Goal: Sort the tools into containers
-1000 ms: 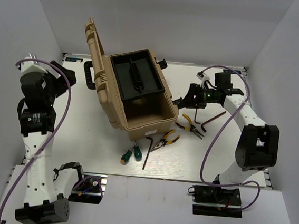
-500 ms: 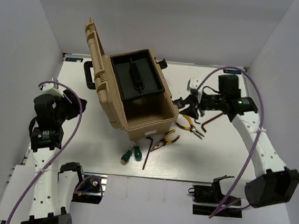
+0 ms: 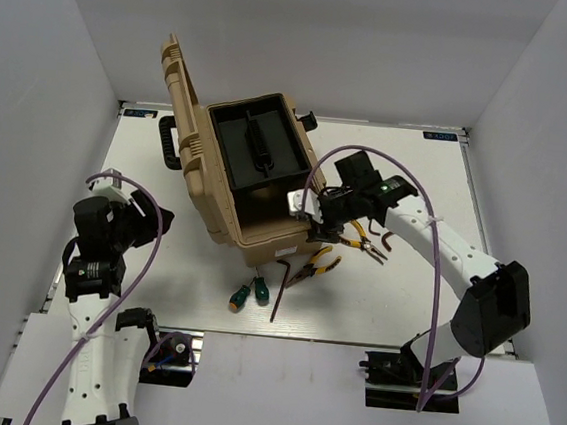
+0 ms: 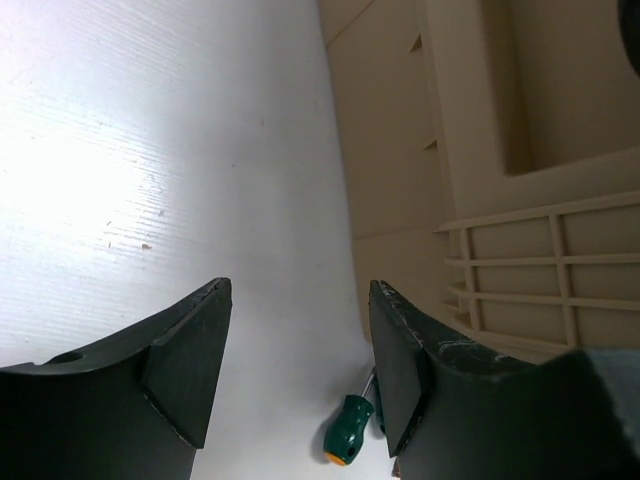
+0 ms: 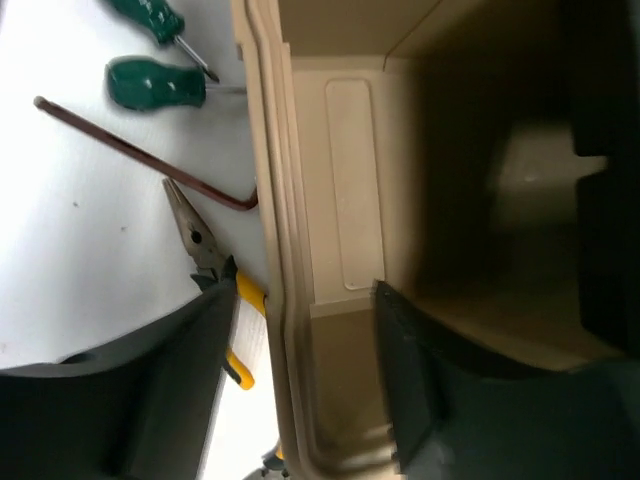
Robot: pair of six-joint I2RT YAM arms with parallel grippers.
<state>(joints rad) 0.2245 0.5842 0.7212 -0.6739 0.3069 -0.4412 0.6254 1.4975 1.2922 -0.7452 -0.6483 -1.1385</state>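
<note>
Left claw (image 4: pixel 298 300): spread, nothing in it, hanging over bare counter (image 3: pixel 183 263) well left of the toolbox (image 3: pixel 283 235). Its wrist view shows the box's tan ribbed side on the right. One green screwdriver handle lies low between the fingers, on the counter by the box wall; can't tell which of the two it is. Toolbox sits mid-counter, turned at an angle, with the lid (image 3: pixel 180 87) swung open on the left side and standing up, black handle (image 3: pixel 169 144) on it. Black inner tray (image 3: pixel 260 145) sits in the far half of the box; the near half shows tan floor. Tools I can see are on the counter. Left screwdriver (image 3: pixel 239 297) and right screwdriver (image 3: pixel 259 289) lie side by side just off the box's near corner. Front hex key (image 3: pixel 279 290) is just right of them, bent end toward the box. First pliers (image 3: pixel 315 266) lie just beside that key, close to the box's near-right wall, nose pointing near-left. Right claw (image 3: pixel 311 220): spread, holding nothing, over that near-right wall. In its wrist view one finger (image 5: pixel 130 400) is outside the box above the pliers' yellow handle, the other finger (image 5: pixel 420 400) is over the inside, and the rim runs between them. Can't tell if either touches the rim. Second pliers (image 3: pixel 361 240) lie right of the claw, apart from the box. Second hex key (image 3: pixel 385 240) is just right of those, mostly hidden by my right arm.
</note>
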